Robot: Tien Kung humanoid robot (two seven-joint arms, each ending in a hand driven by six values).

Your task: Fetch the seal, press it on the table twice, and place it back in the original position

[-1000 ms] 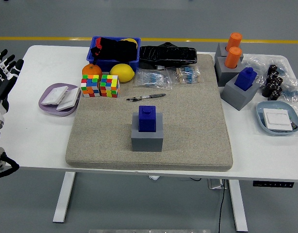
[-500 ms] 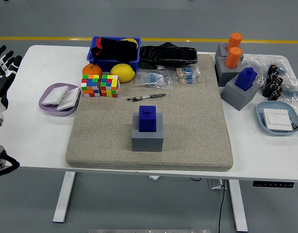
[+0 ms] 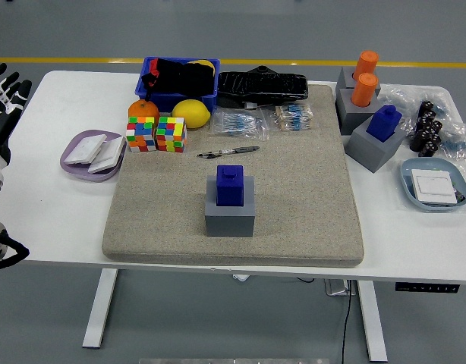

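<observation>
A blue seal (image 3: 230, 185) stands upright in a grey block holder (image 3: 229, 214) near the middle of the beige mat (image 3: 309, 197). Nothing touches it. My left hand (image 3: 5, 106) hangs at the picture's far left edge, well away from the seal, fingers spread and holding nothing. The right hand is out of view.
A second blue seal (image 3: 384, 121) in a grey holder and two orange seals (image 3: 363, 78) stand at the right. A pen (image 3: 228, 152), two puzzle cubes (image 3: 157, 133), an orange (image 3: 143, 109), a lemon (image 3: 190, 114), a blue bin (image 3: 151, 76), a purple dish (image 3: 73, 159) and a blue dish (image 3: 409, 186) lie around.
My left hand has risen slightly. The seal and everything on the table stayed put.
</observation>
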